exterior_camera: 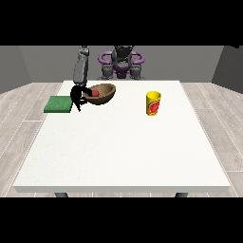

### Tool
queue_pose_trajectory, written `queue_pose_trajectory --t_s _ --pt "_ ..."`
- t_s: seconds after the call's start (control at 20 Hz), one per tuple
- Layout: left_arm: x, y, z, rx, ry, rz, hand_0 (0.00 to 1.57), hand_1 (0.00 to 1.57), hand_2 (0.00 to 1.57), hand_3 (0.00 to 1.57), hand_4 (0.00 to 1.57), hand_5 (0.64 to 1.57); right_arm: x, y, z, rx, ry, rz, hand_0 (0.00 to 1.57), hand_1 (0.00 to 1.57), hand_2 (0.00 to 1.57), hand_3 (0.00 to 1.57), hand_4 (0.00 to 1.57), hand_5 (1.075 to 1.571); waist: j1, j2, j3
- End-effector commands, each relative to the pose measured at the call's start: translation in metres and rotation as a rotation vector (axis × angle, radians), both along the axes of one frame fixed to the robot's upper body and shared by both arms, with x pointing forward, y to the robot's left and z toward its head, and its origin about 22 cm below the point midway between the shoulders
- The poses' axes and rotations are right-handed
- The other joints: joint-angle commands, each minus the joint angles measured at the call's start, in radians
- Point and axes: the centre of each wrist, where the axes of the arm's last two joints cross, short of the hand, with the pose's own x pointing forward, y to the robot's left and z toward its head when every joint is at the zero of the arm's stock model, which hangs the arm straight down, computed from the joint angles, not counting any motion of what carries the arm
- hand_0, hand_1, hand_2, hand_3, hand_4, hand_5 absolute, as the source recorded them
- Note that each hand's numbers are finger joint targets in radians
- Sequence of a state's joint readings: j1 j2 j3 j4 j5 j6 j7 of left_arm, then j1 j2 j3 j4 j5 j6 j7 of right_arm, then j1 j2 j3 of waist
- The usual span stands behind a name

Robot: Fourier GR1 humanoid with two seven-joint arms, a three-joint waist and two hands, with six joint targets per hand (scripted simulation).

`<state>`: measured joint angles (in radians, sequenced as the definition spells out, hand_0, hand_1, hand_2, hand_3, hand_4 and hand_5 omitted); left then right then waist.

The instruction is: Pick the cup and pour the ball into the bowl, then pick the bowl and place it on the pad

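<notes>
A brown bowl (pixel 104 94) with a red ball (pixel 95 93) inside is tilted above the table's back left part. The black hand at the view's left (pixel 77 98) has its fingers curled on the bowl's left rim. A green pad (pixel 58 104) lies flat at the table's left edge, just left of that hand. A yellow cup (pixel 153 103) with a red mark stands upright right of centre, apart from the bowl. No hand shows at the view's right.
The white table (pixel 123 152) stretches wide towards the camera. The robot's torso (pixel 121 64) stands behind the far edge. A grey arm (pixel 80 69) comes down over the back left corner.
</notes>
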<state>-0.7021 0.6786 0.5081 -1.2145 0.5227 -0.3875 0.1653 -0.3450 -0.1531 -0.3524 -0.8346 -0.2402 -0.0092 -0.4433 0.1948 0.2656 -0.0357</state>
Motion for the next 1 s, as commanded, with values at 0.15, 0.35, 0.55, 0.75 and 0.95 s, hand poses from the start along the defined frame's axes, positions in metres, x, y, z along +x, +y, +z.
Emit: queue_pose_trajectory --t_s 0.15,0.35,0.55,0.75,0.95 --pt "0.0 0.023 -0.034 -0.02 0.122 0.074 0.0 0.0 0.0 0.0 0.73 1.569 0.016 -0.007 0.027 -0.069 0.317 0.026 1.57 1.57 1.57 1.57 1.05 1.533 -0.063 -0.096 0.0322" --pt "-0.011 0.045 -0.061 -0.032 0.137 0.14 0.0 0.0 0.0 0.0 0.72 1.569 0.051 -0.011 0.083 -0.011 0.348 0.056 1.57 1.57 1.57 1.57 1.03 1.534 -0.097 -0.124 0.0339" --pt "-0.027 0.079 -0.056 -0.055 0.178 0.195 0.0 0.0 0.0 0.0 0.71 1.567 0.048 -0.041 0.108 -0.178 0.373 0.079 1.57 1.57 1.57 1.57 0.99 1.553 -0.166 -0.146 0.0344" --pt "-0.031 0.079 -0.057 -0.045 0.11 0.156 0.0 0.0 0.0 0.0 0.71 1.566 0.045 -0.087 0.129 -0.223 0.347 0.026 1.57 1.57 1.57 1.57 0.98 1.57 -0.137 -0.083 0.0355" --pt "-0.03 0.077 -0.055 -0.025 0.042 0.203 0.0 0.0 0.0 0.0 0.7 1.562 0.048 -0.102 0.147 -0.282 0.261 0.045 1.57 1.57 1.57 1.57 1.0 1.571 -0.147 -0.012 0.036"
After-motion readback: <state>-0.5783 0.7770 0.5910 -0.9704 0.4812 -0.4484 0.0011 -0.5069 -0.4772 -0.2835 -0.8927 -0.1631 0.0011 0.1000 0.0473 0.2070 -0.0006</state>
